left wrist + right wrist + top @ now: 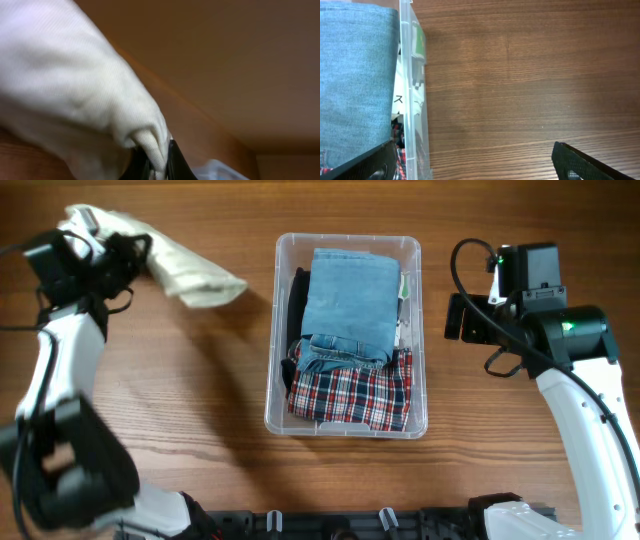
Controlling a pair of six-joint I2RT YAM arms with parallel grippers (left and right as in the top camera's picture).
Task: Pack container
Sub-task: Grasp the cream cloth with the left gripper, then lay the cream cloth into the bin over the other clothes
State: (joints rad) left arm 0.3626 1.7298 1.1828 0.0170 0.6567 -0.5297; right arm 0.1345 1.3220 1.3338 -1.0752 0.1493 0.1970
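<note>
Cream cloth (75,100) fills the left part of the left wrist view, soft and finely ribbed, bunched into a rounded fold. The left gripper (156,165) is pinched on that fold, with fabric squeezed between its dark fingers.

Widest of all is the tabletop (200,400), brown wood with long horizontal grain. At its middle sits the container (345,242), a clear rectangular plastic bin with rounded corners and a rim. It is nearly full. Folded blue denim (350,300) lies on top toward the far end. A red, white and navy plaid garment (350,395) shows beneath it at the near end. A black garment (298,310) is pressed along the left wall. A small white and green label (403,290) shows at the right wall.

From overhead, the cream cloth hangs from the left gripper at the far left, well apart from the container. It is lifted clear of the wood.

The right gripper (477,167) is spread wide over bare wood just beside the container's right wall, holding nothing.
</note>
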